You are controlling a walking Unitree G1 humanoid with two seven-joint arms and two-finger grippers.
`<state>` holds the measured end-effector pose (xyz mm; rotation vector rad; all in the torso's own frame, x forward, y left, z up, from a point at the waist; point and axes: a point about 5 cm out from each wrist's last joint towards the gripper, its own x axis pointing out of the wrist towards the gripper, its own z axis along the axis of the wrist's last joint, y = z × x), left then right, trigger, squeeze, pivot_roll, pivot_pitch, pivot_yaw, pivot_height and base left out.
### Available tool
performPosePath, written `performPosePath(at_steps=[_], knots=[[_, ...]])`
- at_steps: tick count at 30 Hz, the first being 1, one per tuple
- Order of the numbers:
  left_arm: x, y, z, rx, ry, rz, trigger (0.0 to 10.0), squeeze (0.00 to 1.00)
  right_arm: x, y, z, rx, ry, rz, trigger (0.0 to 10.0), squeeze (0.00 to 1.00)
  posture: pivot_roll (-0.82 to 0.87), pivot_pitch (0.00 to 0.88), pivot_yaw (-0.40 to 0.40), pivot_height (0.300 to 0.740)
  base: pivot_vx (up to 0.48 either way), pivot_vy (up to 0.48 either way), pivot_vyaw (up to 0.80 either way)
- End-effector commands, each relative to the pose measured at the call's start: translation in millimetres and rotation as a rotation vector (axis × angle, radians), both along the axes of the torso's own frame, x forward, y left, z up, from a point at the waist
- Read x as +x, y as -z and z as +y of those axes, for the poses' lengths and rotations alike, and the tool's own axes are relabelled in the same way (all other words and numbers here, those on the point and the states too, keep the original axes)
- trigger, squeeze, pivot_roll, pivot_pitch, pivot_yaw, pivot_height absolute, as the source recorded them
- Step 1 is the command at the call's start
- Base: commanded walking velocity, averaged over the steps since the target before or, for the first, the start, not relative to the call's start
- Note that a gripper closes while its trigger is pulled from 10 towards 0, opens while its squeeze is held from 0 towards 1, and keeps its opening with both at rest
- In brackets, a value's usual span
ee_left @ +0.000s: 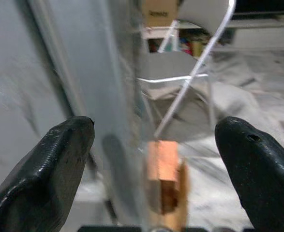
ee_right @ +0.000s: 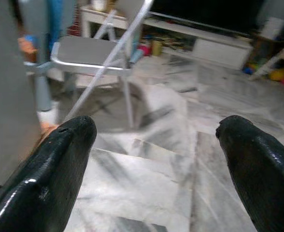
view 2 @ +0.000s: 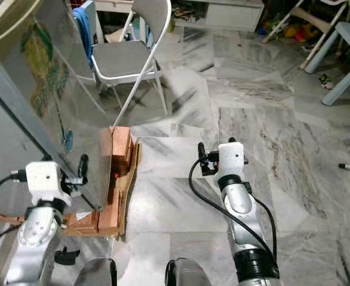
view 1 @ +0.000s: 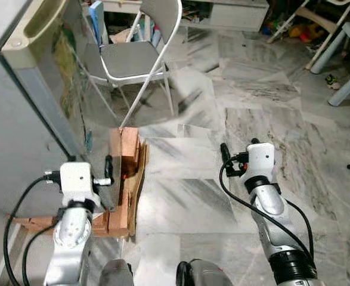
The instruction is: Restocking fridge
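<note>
Grey fridge (view 1: 19, 119) is cut off at the frame's left, its green door sticker blurred and unreadable. Wooden blocks (view 1: 124, 179) sit under its corner, lower left. Left gripper (ee_left: 151, 159) is spread wide at the fridge edge; right gripper (ee_right: 154, 159) is spread empty over marble floor (view 1: 234, 119). A folding chair (view 1: 136, 53) stands at top centre.
</note>
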<state>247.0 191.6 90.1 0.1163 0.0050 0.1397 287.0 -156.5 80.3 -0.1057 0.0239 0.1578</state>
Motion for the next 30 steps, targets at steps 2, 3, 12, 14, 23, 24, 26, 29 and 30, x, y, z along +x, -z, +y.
performPosePath(at_steps=[2, 3, 12, 14, 23, 24, 26, 29, 30], knots=[[4.1, 2.3, 7.9, -0.009, -0.036, 0.01, 10.0, 0.0, -2.1, -9.3, 6.1, -0.007, -0.06, -0.036, 10.0, 0.0, 0.08, 0.121, -0.066, 0.74, 0.0, 0.0, 0.0], [6.7, 0.8, 9.2, -0.006, -0.032, 0.005, 10.0, 0.0, -3.4, -11.2, 7.9, -0.01, -0.077, -0.044, 10.0, 0.0, 0.08, 0.122, -0.065, 0.74, 0.0, 0.0, 0.0], [26.5, -4.9, 18.0, 0.036, -0.059, -0.012, 10.0, 0.0, -25.4, -25.4, 40.6, 0.101, -0.429, -0.003, 10.0, 0.0, 0.07, 0.121, -0.07, 0.74, 0.0, 0.0, 0.0], [36.0, -9.2, 23.6, 0.053, -0.089, -0.031, 10.0, 0.0, -31.5, -25.1, 42.3, 0.096, -0.498, 0.026, 10.0, 0.0, 0.07, 0.119, -0.073, 0.74, 0.0, 0.0, 0.0], [45.1, -13.4, 17.5, 0.057, -0.053, -0.053, 10.0, 0.0, -42.1, -20.2, 41.1, 0.083, -0.544, 0.061, 10.0, 0.0, 0.07, 0.123, -0.066, 0.74, 0.0, 0.0, 0.44], [46.3, -14.6, 13.4, 0.075, -0.029, -0.058, 10.0, 0.0, -42.5, -18.6, 40.9, 0.078, -0.541, 0.067, 10.0, 0.0, 0.07, 0.123, -0.067, 0.74, 0.0, 0.0, 0.8], [47.0, -15.1, 11.4, 0.09, -0.016, -0.061, 10.0, 0.0, -42.9, -17.7, 41.0, 0.072, -0.543, 0.068, 10.0, 0.0, 0.07, 0.124, -0.068, 0.74, 0.0, 0.0, 0.8], [50.7, -13.4, 10.1, 0.09, -0.006, -0.056, 10.0, 0.0, -42.3, -9.5, 35.7, 0.02, -0.508, 0.123, 10.0, 0.0, 0.07, 0.123, -0.072, 0.74, 0.0, 0.0, 0.0], [54.4, -13.0, 9.8, 0.091, 0.002, -0.05, 10.0, 0.0, -43.2, 0.3, 30.7, -0.036, -0.49, 0.178, 10.0, 0.0, 0.07, 0.123, -0.072, 0.74, 0.0, 0.0, 0.0]])
